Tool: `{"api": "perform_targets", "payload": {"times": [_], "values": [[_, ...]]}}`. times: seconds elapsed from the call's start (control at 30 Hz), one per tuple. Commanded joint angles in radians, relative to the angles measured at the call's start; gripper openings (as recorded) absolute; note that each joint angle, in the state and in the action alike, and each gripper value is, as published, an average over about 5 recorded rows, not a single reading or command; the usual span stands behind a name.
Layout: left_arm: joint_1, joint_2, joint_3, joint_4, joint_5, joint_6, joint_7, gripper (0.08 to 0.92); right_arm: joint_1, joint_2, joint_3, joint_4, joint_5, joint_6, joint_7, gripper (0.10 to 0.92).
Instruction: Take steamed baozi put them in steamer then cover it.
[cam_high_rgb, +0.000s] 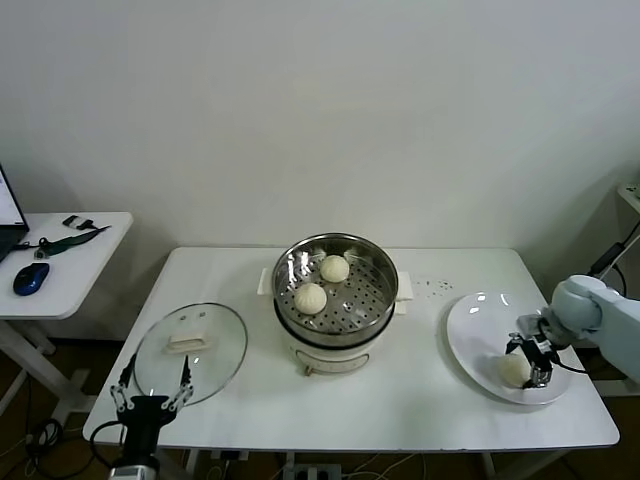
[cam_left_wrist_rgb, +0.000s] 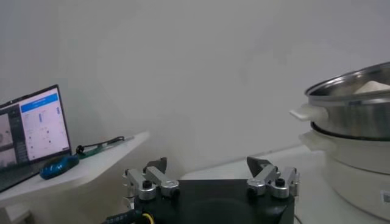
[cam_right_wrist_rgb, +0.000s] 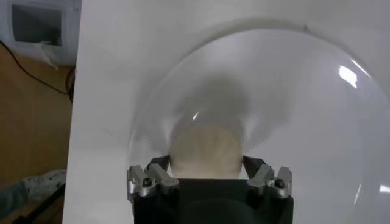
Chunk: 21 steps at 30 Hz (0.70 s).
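The steamer (cam_high_rgb: 378, 300) stands mid-table with its lid off; two baozi (cam_high_rgb: 334, 268) (cam_high_rgb: 310, 297) lie on its perforated tray. The glass cover (cam_high_rgb: 215, 360) lies flat on the table to its left. My left gripper (cam_high_rgb: 152, 385) hovers open at the table's front-left edge just before the cover; its wrist view shows the gripper (cam_left_wrist_rgb: 207, 167) empty, with the steamer (cam_left_wrist_rgb: 353, 103) off to one side. On the white plate (cam_high_rgb: 480, 320) at the right rests another baozi (cam_high_rgb: 511, 371) (cam_right_wrist_rgb: 204, 143). My right gripper (cam_high_rgb: 530, 362) (cam_right_wrist_rgb: 206, 163) is down on it, a finger on each side, jaws wide.
A side table (cam_high_rgb: 95, 240) at the left carries a blue mouse (cam_high_rgb: 31, 278), a laptop (cam_left_wrist_rgb: 33, 128) and small tools. The plate (cam_right_wrist_rgb: 292, 91) lies close to the table's right edge. A wall rises behind the table.
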Motion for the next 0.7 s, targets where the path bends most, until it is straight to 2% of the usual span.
{"api": "perform_targets", "payload": {"times": [0.03,0.2,0.37,0.53,0.7], "values": [[0.004,-0.003,0.001,0.001,0.004,-0.003,0.000,0.823,0.025,0.011,-0.019,-0.013,-0.012,0.018,-0.007,0.722],[0.008,-0.003,0.001,0.002,0.004,-0.005,0.001,0.823,0.101,0.014,-0.059,-0.021,-0.008,0.076,-0.022,0.713],[0.012,-0.001,0.004,0.000,0.009,-0.004,0.002,0.823,0.301,0.053,-0.130,-0.030,-0.052,0.245,-0.076,0.712],[0.017,-0.004,0.014,-0.004,0.019,-0.004,0.003,0.823,0.600,0.169,-0.315,-0.043,-0.104,0.454,-0.096,0.716],[0.030,-0.006,0.015,-0.007,0.019,-0.006,0.002,0.823,0.801,0.302,-0.440,-0.030,-0.095,0.593,-0.086,0.721]]}}
